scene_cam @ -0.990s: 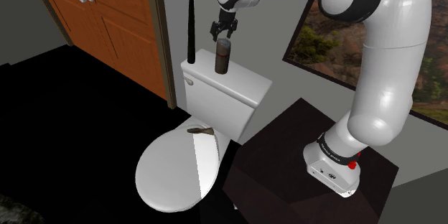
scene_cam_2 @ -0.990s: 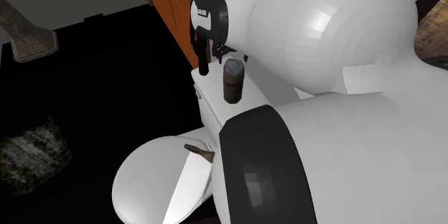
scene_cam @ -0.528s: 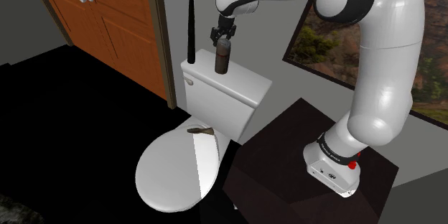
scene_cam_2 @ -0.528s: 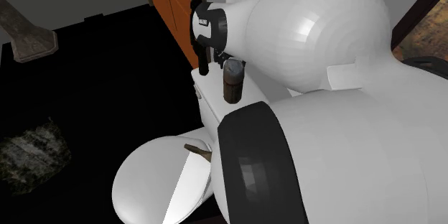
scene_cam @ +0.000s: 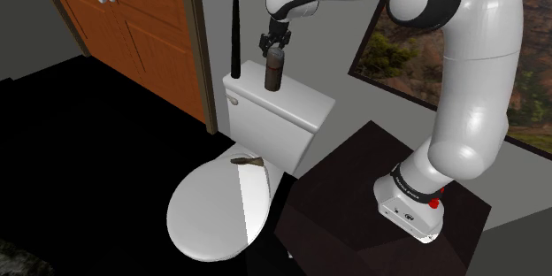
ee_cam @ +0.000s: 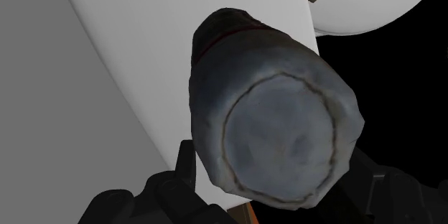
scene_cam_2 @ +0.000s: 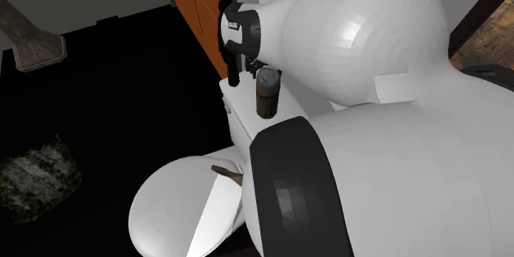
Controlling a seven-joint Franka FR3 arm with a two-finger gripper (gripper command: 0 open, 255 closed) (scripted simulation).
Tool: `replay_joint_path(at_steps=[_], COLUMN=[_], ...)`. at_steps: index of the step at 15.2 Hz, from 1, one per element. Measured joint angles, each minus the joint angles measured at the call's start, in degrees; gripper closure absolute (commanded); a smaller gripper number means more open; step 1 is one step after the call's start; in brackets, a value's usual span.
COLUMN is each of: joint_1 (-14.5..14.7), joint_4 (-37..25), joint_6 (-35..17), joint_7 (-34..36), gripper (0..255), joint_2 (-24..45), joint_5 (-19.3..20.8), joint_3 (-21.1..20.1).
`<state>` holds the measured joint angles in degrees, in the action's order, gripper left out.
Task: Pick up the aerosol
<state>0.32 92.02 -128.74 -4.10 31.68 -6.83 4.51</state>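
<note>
A dark brown aerosol (scene_cam: 275, 71) with a grey top stands upright on the white toilet tank (scene_cam: 292, 113). My gripper (scene_cam: 274, 46) comes straight down over its upper end, one finger on each side of the can. In the second exterior view the aerosol (scene_cam_2: 267, 92) stands just beside the gripper (scene_cam_2: 247, 70), with my white arm hiding much of the tank. Seen from the wrist, the aerosol's round grey top (ee_cam: 276, 133) sits between the two fingers (ee_cam: 176, 183), whose tips meet its sides. The can's base still rests on the tank.
A small brown object (scene_cam: 248, 161) lies on the white toilet lid (scene_cam: 208, 217). A thin dark pole (scene_cam: 236, 18) stands on the end of the tank's top near the orange-brown door (scene_cam: 133, 26). My dark stand (scene_cam: 354, 203) sits beside the toilet. A framed landscape picture is behind the arm.
Since one second ago the gripper came down over the top of the aerosol and its fingers drew in. Over the last half second nothing moved.
</note>
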Motion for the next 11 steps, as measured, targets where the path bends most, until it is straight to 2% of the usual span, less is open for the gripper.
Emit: replay_joint_path(at_steps=[11], joint_1=[0.1], joint_4=[-2.4], joint_6=[5.5], joint_7=[0.6], gripper=[255], joint_2=[-3.0], joint_5=[0.5], joint_3=[0.3])
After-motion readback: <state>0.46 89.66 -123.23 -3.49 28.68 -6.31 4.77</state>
